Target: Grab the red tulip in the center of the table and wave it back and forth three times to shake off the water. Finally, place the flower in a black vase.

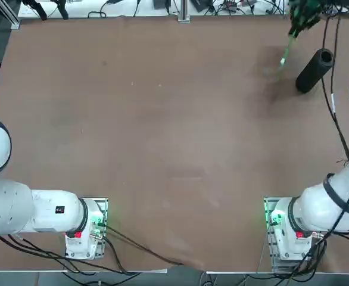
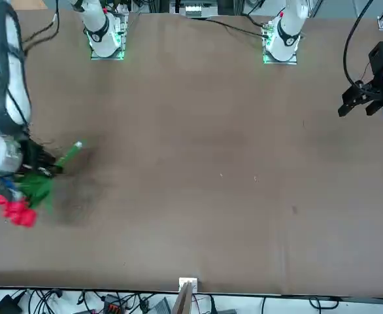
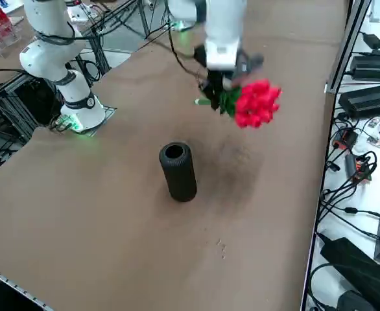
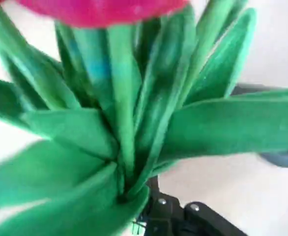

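Where the front view is read from left to right, the first item is the right arm at the counter's left edge, its hand (image 2: 36, 163) closed on the red tulip (image 2: 23, 206) and holding it clear of the surface. Red heads of the flower hang low and toward the near edge of that view, green leaves bunch at the hand, and the thin pale stem (image 2: 70, 154) sticks out slanting to the right above the brown counter (image 2: 204, 163). No vase can be made out in this view. Seen from overhead, the counter (image 1: 162, 131) is bare across its left and middle; at the far right corner the stem (image 1: 286, 52) points down and inward, with the leaves partly cut off by the frame's top edge, and the black vase (image 1: 315, 70) is just beside it to the right. Seen from the right side, the vase (image 3: 178, 171) stands upright on the counter with its round mouth open, and the flower (image 3: 256, 103) hangs above and beyond it, well apart, gripped at the leaf base by the hand (image 3: 214, 91). Close up from the wrist, green leaves (image 4: 134, 132) fill the frame, with a strip of red petal (image 4: 100, 10) at one edge.
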`<move>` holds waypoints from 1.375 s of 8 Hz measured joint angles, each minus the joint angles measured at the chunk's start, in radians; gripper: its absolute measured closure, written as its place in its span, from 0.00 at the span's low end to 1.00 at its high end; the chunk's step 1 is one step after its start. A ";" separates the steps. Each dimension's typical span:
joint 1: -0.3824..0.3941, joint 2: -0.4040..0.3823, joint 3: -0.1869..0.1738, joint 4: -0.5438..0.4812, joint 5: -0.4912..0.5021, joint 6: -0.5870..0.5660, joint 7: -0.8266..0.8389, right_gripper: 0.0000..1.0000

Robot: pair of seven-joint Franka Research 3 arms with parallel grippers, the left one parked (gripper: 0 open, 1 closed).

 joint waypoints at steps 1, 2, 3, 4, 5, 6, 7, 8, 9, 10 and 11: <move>-0.001 -0.027 -0.016 0.027 -0.094 0.020 0.027 0.89; -0.002 -0.039 -0.054 0.047 -0.155 0.065 0.035 0.89; -0.006 -0.045 -0.106 0.062 -0.178 0.131 0.033 0.89; -0.013 -0.057 -0.145 0.073 -0.186 0.189 0.023 0.89; -0.017 -0.081 -0.161 0.081 -0.189 0.212 0.013 0.89; -0.015 -0.119 -0.161 0.081 -0.190 0.209 0.002 0.89; -0.006 -0.160 -0.144 0.074 -0.189 0.178 -0.009 0.89; 0.023 -0.194 -0.106 0.066 -0.186 0.124 -0.008 0.89; 0.085 -0.213 -0.054 0.060 -0.186 0.084 0.036 0.89; 0.176 -0.219 -0.010 0.056 -0.190 0.071 0.136 0.89; 0.275 -0.217 0.009 0.052 -0.194 0.068 0.258 0.89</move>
